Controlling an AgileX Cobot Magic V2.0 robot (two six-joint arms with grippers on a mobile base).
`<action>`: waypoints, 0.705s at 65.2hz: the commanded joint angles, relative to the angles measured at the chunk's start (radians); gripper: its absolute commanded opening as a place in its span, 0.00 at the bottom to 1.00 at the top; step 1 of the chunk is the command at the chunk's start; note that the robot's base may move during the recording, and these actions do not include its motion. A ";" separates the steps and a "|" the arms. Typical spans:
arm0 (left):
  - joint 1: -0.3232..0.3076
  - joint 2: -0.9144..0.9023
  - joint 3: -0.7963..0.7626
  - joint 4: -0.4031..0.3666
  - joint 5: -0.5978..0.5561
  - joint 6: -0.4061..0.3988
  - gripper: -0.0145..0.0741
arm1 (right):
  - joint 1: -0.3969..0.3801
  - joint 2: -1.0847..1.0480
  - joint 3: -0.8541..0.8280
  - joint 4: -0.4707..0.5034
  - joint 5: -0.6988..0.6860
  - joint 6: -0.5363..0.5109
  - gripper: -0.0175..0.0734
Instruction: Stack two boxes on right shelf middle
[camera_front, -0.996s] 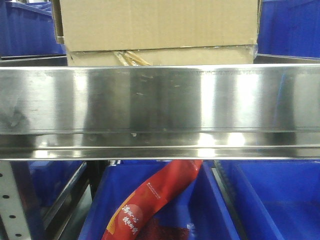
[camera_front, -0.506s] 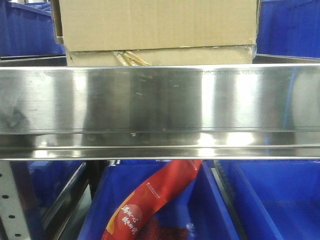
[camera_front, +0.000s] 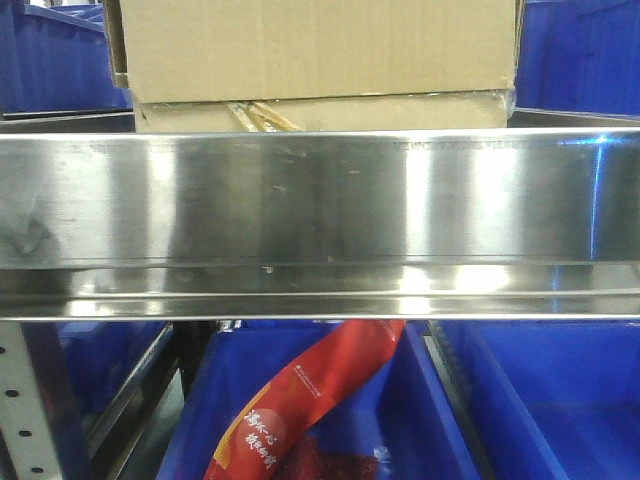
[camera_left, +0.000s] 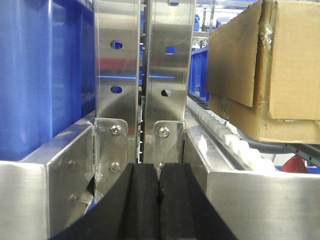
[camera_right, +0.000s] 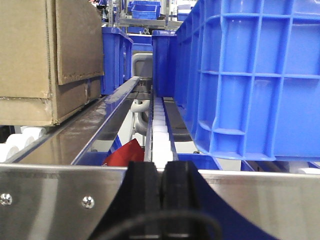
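At the left end of the right shelf (camera_front: 320, 200) the left gripper (camera_left: 159, 200) sat low at the front rail with its black pads pressed together on nothing, facing the perforated uprights (camera_left: 142, 75); a blue bin (camera_left: 40, 75) stood to its left, and the two boxes lay off to its right and further in. The boxes were already one on the other near the middle of the shelf's front edge: the large box (camera_front: 315, 45) rested on the flatter box (camera_front: 320, 112), whose yellowish tape strands (camera_front: 262, 115) hung at its front, the long sides of both running along the rail. Below the shelf, an open blue bin (camera_front: 420, 420) held a red packet (camera_front: 300, 400) with printed characters. At the right end the right gripper (camera_right: 159, 195) was likewise closed and empty behind the rail, the stack (camera_right: 45, 60) to its left and a blue crate (camera_right: 250, 75) close on its right, resting on the white rollers (camera_right: 159, 125). Neither arm looked clearly nearer the stack; each had it inboard and apart, touching nothing. By my reading the stacking was finished, and any coming move needed only a clear retreat from the rail.
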 joint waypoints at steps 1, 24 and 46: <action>0.000 -0.006 -0.001 -0.006 -0.015 0.000 0.04 | -0.006 -0.003 0.001 0.005 -0.021 0.002 0.02; 0.000 -0.006 -0.001 -0.006 -0.015 0.000 0.04 | -0.006 -0.003 0.001 0.005 -0.021 0.002 0.02; 0.000 -0.006 -0.001 -0.006 -0.015 0.000 0.04 | -0.006 -0.003 0.001 0.005 -0.021 0.002 0.02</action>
